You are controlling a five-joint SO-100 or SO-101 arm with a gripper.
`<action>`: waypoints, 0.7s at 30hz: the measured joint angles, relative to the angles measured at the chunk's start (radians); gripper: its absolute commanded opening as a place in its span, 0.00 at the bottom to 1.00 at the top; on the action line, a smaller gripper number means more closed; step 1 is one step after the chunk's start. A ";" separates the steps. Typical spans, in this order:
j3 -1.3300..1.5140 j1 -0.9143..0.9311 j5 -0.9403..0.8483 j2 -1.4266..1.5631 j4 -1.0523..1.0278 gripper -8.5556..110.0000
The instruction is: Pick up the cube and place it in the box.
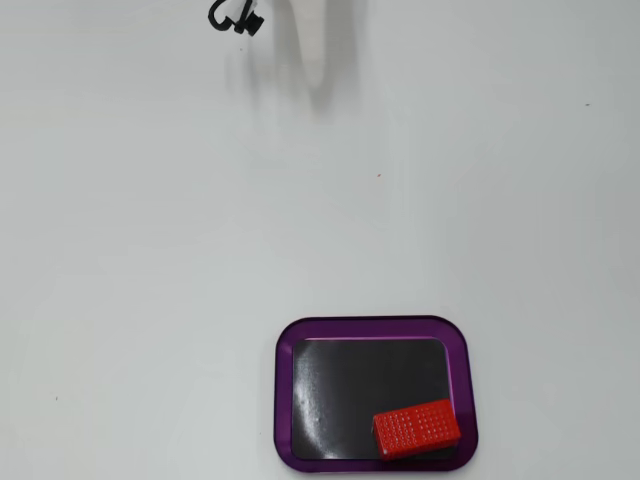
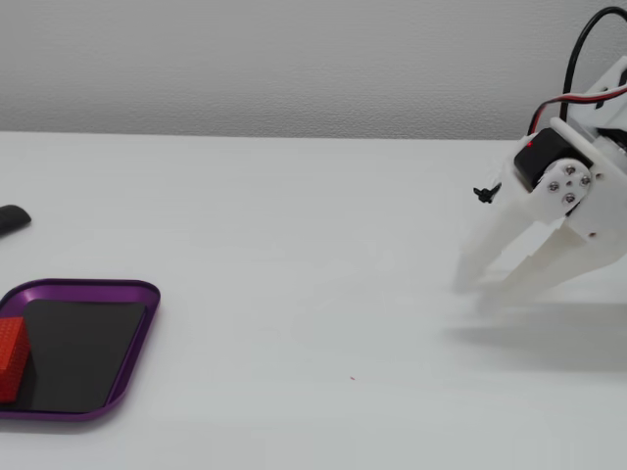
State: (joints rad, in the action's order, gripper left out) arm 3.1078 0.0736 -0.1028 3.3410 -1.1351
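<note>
- We see the cube (image 1: 417, 428) lying inside the box (image 1: 284, 400), well apart from the gripper (image 2: 482, 290); in a fixed view from above, the cube sits toward five o'clock and the arm's faint white shape is at the twelve o'clock edge.
- In a fixed view from the side, the gripper is at three o'clock and the cube (image 2: 11, 356) at eight o'clock, cut by the frame edge.
- We find the two white fingers (image 2: 490, 245) closed or nearly so, tips down near the table (image 2: 313, 255), with nothing between them.
- The cube is bright red, longer than tall, with a fine dotted grid on its faces.
- The box is a shallow tray with rounded corners, a glossy purple rim and a shiny black flat bottom; the cube rests in its corner, close to the rim, and is the only thing in it.
- The table is plain matte white.
- A small black clip-like piece (image 1: 234, 17) shows at eleven o'clock in the view from above.
</note>
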 measured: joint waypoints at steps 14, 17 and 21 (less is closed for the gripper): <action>0.000 0.000 0.000 0.000 -0.012 0.07; 0.000 0.000 0.000 0.000 -0.012 0.07; 0.000 0.000 0.000 0.000 -0.012 0.07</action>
State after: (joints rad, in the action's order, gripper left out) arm 3.1078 0.0736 -0.1028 3.3410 -1.1474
